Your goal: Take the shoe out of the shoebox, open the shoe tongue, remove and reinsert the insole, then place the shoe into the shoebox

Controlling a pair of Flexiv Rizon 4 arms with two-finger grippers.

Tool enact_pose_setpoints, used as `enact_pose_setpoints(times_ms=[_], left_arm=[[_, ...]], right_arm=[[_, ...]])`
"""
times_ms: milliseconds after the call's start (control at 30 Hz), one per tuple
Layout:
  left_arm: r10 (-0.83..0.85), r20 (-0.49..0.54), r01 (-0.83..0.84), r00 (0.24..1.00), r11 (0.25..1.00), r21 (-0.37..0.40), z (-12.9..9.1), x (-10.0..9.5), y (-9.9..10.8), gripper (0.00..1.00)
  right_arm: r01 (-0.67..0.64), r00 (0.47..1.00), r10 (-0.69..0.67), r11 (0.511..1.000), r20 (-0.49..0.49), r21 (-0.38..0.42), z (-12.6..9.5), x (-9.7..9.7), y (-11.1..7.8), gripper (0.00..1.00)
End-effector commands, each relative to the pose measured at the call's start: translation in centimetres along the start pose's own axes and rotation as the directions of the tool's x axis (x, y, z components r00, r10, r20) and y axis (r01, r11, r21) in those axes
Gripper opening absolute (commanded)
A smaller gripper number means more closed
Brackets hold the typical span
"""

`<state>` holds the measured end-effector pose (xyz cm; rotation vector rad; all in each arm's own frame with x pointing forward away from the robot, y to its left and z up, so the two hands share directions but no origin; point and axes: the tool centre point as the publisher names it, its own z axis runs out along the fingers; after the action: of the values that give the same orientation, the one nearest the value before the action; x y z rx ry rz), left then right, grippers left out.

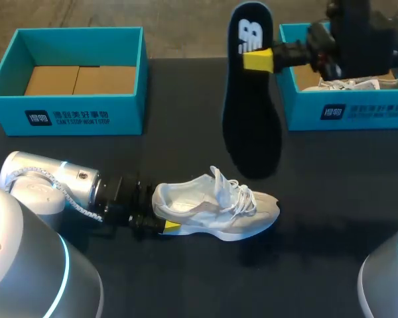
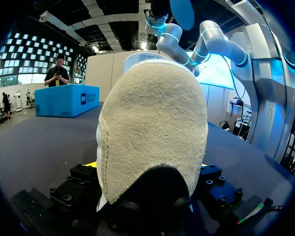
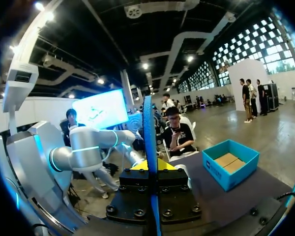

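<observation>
Right hand (image 1: 259, 59) is pinching the insole (image 1: 252, 126) near its heel. It is looking light and floppy, likely bending on reinsertion. Left hand (image 1: 163, 222) is clamping the soft shoe (image 1: 215, 211) heel.

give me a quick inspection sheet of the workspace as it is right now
surface: dark table
job's things: white shoe lying near the middle; black insole held up in the air; left shoebox holds only a cardboard liner; right shoebox holds another white shoe
clutter: nothing seen
hands: left hand shut on the white shoe at its heel; right hand shut on the insole
cables: striped cable along the left wrist
surroundings: nobody reaches over the table
</observation>
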<state>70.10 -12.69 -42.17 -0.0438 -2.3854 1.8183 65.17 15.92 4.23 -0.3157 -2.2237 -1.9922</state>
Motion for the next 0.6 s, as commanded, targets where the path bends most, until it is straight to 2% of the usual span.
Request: enact_pose_setpoints(times_ms=[33,267,433,600], left_arm=[[0.0,0.001,0.0,1.0,1.0,0.0,0.0,-0.1,0.5,0.0],[0.0,0.001,0.0,1.0,1.0,0.0,0.0,-0.1,0.5,0.0],[0.0,0.001,0.0,1.0,1.0,0.0,0.0,-0.1,0.5,0.0],[0.0,0.001,0.0,1.0,1.0,0.0,0.0,-0.1,0.5,0.0]], right_arm=[[-0.001,0.999,0.001,1.0,0.037,-0.004,-1.2,0.9,-0.5,0.0],[-0.014,0.999,0.014,1.0,0.053,-0.002,-1.6,1.0,-0.2,0.0],[-0.057,0.996,0.057,0.998,0.073,-0.001,-3.6,2.8,0.6,0.0],[-0.082,0.995,0.081,0.996,0.053,0.023,-4.7,4.3,0.5,0.0]])
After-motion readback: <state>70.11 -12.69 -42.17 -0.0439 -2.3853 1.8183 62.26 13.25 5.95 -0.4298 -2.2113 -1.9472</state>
